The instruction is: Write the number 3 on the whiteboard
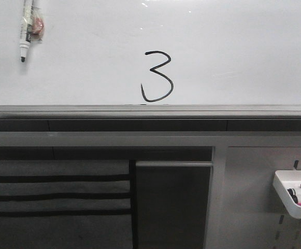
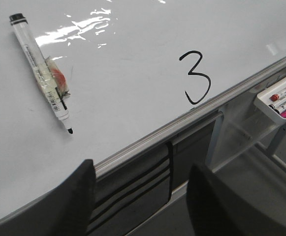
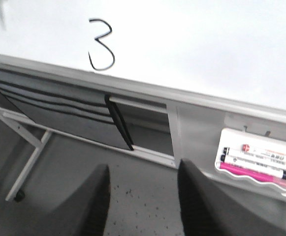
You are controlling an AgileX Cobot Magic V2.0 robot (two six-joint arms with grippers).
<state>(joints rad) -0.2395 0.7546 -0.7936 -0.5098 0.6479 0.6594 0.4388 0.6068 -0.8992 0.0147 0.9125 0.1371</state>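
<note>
Grippers first: I am seeing the left gripper with its dark matte fingers spread apart, holding nothing, and the right gripper standing equally wide and empty. Beyond them, the number 3 is sitting in thin black ink low on the glossy whiteboard, just above its grey metal ledge. A clear-barrelled marker is lying on the board, well apart from the digit.

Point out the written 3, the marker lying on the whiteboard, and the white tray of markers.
number 3 (image 1: 158,77), front view, middle of the digit.
marker (image 2: 39,70), left wrist view, mid barrel.
white tray (image 3: 234,169), right wrist view, front rim.
</note>
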